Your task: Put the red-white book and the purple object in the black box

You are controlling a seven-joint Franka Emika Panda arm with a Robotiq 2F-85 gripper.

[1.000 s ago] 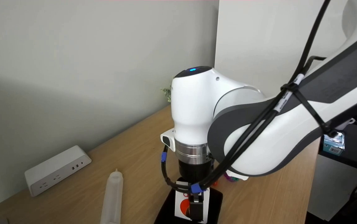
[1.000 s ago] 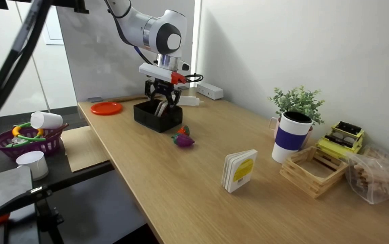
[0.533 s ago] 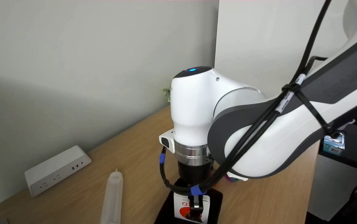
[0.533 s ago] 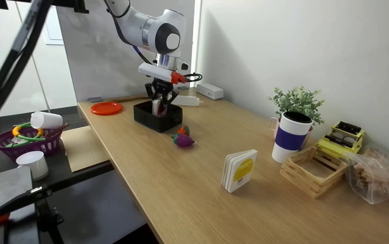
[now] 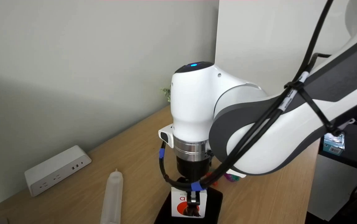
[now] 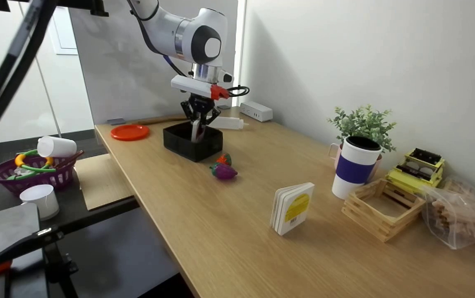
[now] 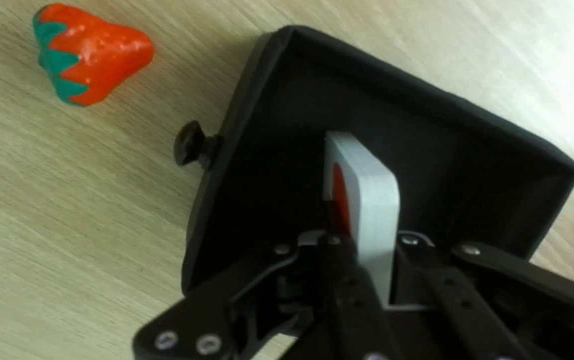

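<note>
The end effector (image 7: pixel 369 240) is drawn in narrow and holds the red-white book (image 7: pixel 379 210), which is upright with one finger against each cover. Directly below the end effector is the black box (image 6: pixel 179 145), open at the top; in the wrist view the book sits within the outline of its rim, though how deep the lower edge reaches cannot be told. A dark knob (image 7: pixel 190 142) sticks out from the box wall on the side facing a red-orange strawberry (image 7: pixel 97 55), which lies on the bench (image 6: pixel 221 227) near the end effector. Just beside the strawberry and a little farther from the end effector lies the purple eggplant (image 6: pixel 224 171), outside the box. A squeeze bottle (image 5: pixel 113 196) and a red plate (image 6: pixel 130 132) lie near the end effector on other sides, and a white power strip (image 5: pixel 57 169) sits farther off. Well apart from the end effector, beyond the eggplant, are a second book (image 6: pixel 292 209) standing upright, a white cup (image 6: pixel 355 167) with a purple band and a wooden crate (image 6: pixel 365 219).
</note>
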